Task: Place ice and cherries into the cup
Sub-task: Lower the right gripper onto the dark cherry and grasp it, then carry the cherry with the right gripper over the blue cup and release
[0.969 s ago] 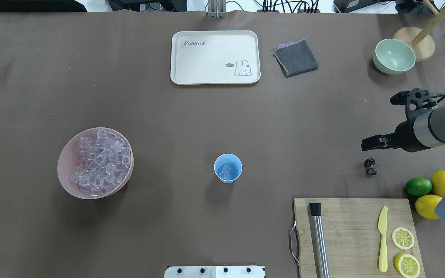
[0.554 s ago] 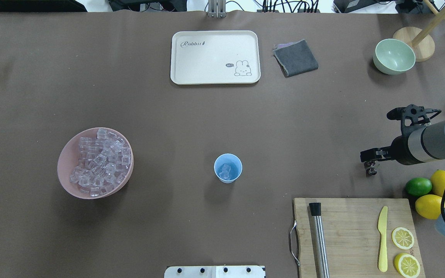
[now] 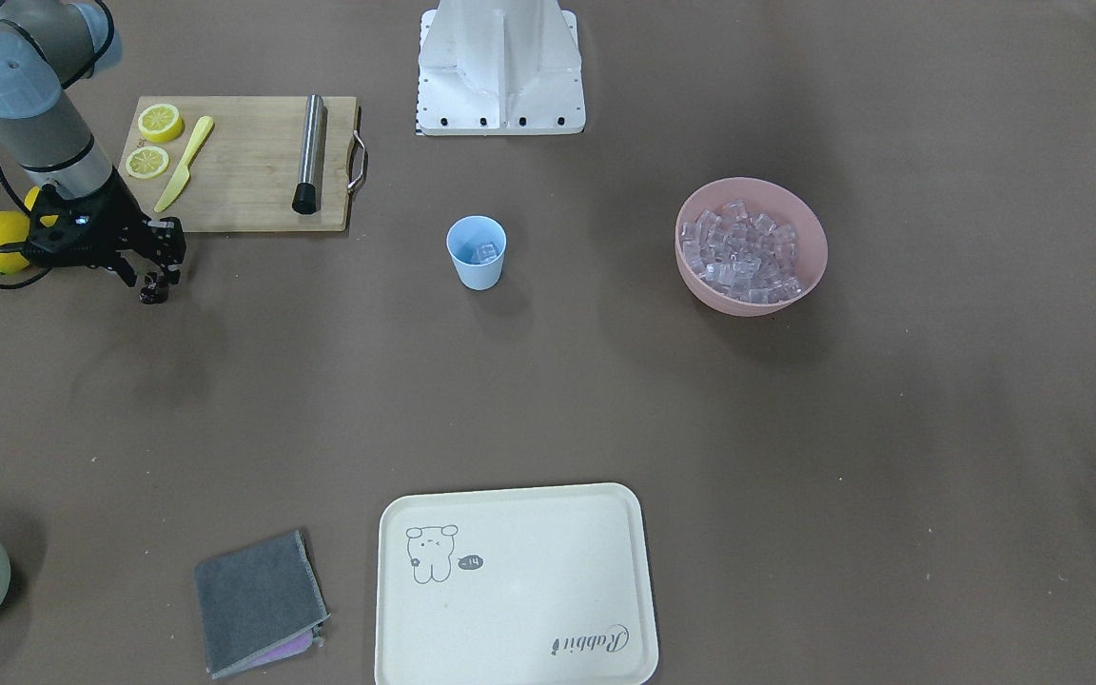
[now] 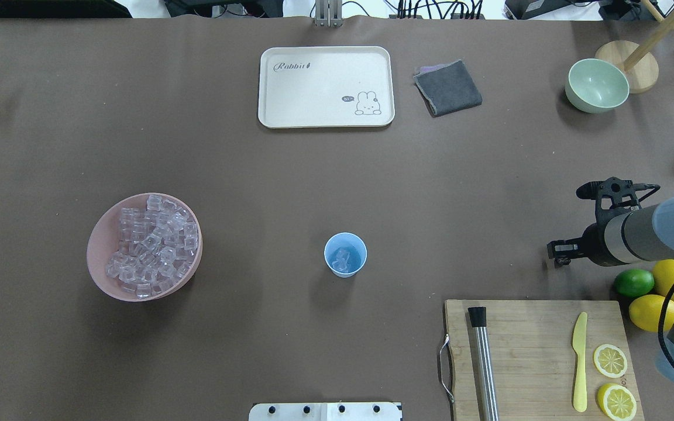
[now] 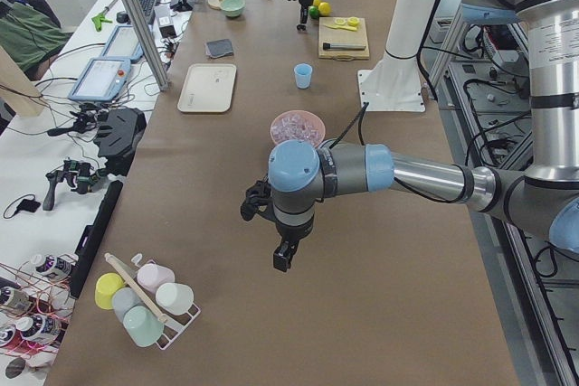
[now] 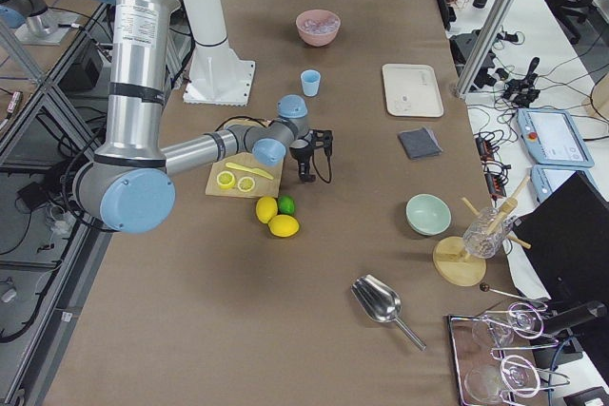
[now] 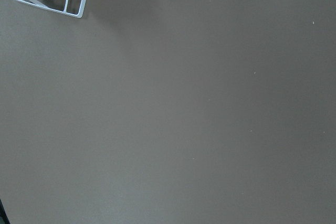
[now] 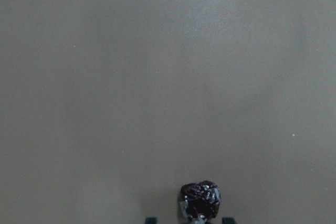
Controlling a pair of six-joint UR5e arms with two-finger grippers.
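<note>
The light blue cup [image 4: 345, 254] stands mid-table with a few ice cubes [image 4: 341, 261] inside. More ice [image 4: 152, 242] fills the pink bowl [image 4: 100, 245] on the left. The dark cherries [image 3: 150, 294] lie on the table right of the cup, near the cutting board. My right gripper [image 4: 558, 255] is down over them and hides them in the overhead view. In the right wrist view the cherries [image 8: 201, 199] sit between the open fingertips. My left gripper [image 5: 282, 259] shows only in the exterior left view, far from the cup; I cannot tell if it is open.
A cutting board [image 4: 536, 356] with a steel rod [image 4: 483, 362], yellow knife [image 4: 580, 362] and lemon slices lies near the right gripper. A lime [image 4: 633, 282] and lemons [image 4: 650, 313] sit beside the arm. Tray [image 4: 326, 86], grey cloth [image 4: 448, 88] and green bowl [image 4: 597, 85] stand at the far side.
My right gripper has moved toward the near edge and come down over the cherries, which now hide under it in the overhead view. Cup and bowl have not moved.
</note>
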